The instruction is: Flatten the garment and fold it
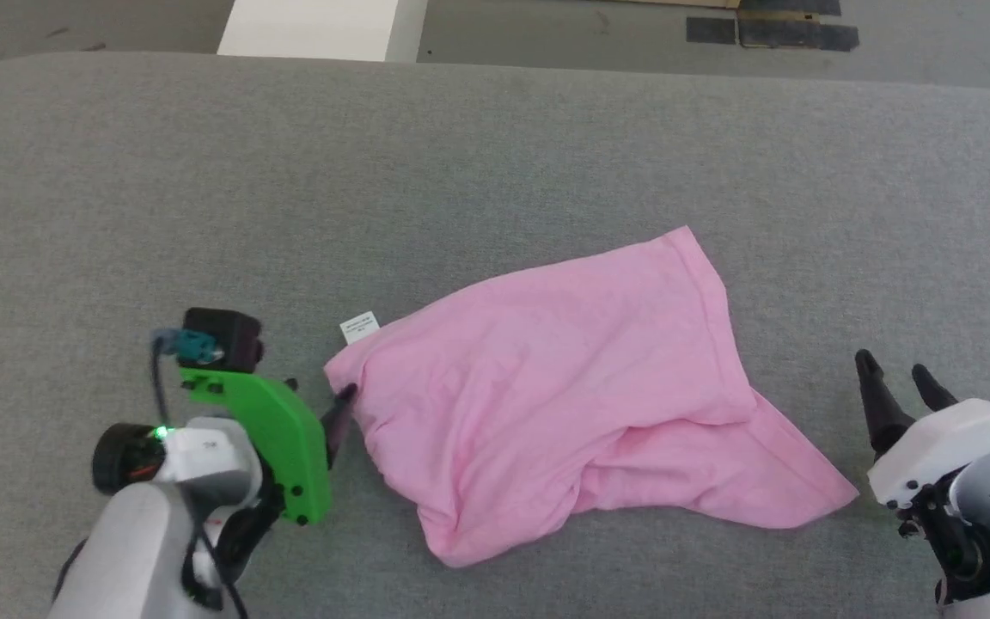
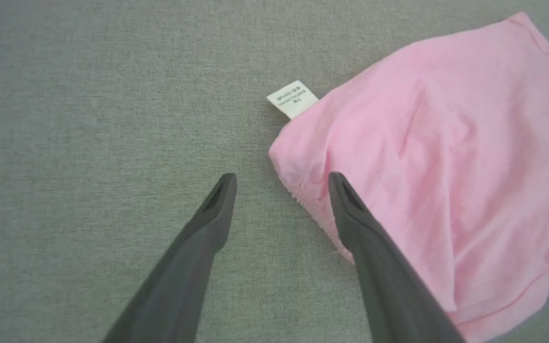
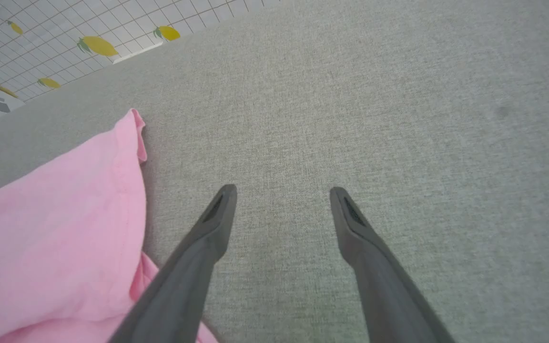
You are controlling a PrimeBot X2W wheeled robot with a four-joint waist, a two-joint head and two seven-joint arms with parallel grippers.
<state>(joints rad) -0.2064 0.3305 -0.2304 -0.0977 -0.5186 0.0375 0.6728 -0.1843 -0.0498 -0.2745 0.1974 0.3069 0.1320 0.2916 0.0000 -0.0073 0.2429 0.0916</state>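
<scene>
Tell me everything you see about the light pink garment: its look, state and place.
The light pink thin fabric garment lies loosely on the grey cloth surface, wrinkled, partly folded over itself. A small white label sticks out by its gathered edge, which the left gripper straddles, jaws open. Contact cannot be told.

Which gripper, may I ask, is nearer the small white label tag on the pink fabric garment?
Left. The left gripper is beside the tag; the right gripper lies past the garment's opposite corner.
</scene>
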